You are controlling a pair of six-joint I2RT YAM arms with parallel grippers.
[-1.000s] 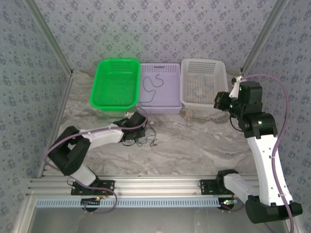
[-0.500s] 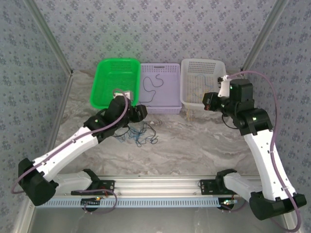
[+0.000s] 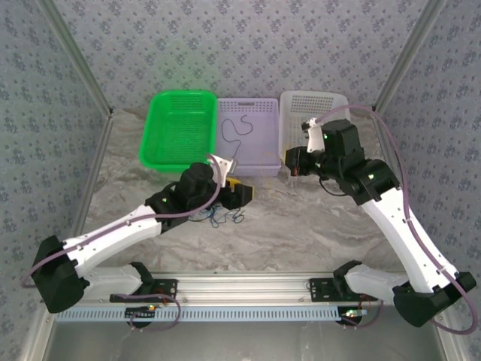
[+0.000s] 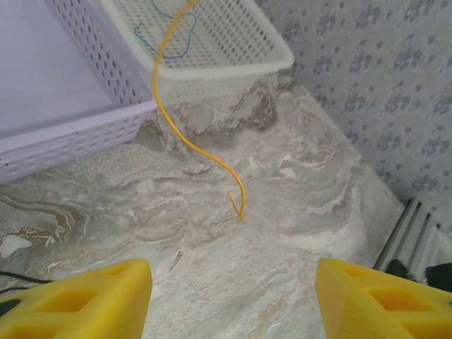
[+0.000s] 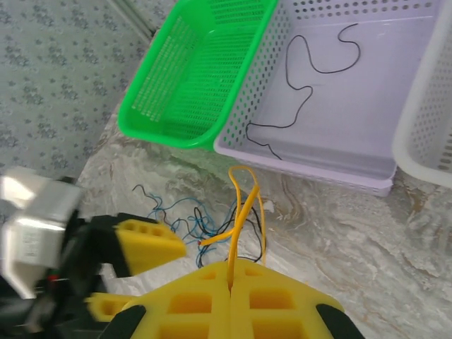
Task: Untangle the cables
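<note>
Three baskets stand in a row at the far edge of the marbled table [image 3: 323,226]: green basket [image 3: 179,129] on the left, lavender basket [image 3: 259,143] in the middle, white basket [image 3: 297,113] on the right.

Cables, by location:
- One black cable [image 5: 308,90] lies loose and winding on the lavender basket's floor, alone.
- A thin blue cable [image 4: 187,46] lies inside the white basket.
- A tangle [image 3: 219,216] of blue and black cables sits on the table in front of the lavender basket, beside the left arm's wrist.
- One yellow cable [image 4: 156,85] hangs in the air. The left wrist view shows it dropping past the gap between the lavender and white baskets, with its lower end curled. Whether that end touches the table cannot be told.

Right gripper [image 5: 230,267]: jaws pressed together, pinching the yellow cable, which comes up from the seam between the fingers in a narrow loop. In the top view it is held up near the front corner of the white basket.

Left gripper [image 4: 233,282]: fingers set wide apart, nothing between them. It points toward the hanging yellow cable, which is well ahead of the fingertips. In the top view it sits just in front of the lavender basket, next to the tangle and not gripping it.
</note>
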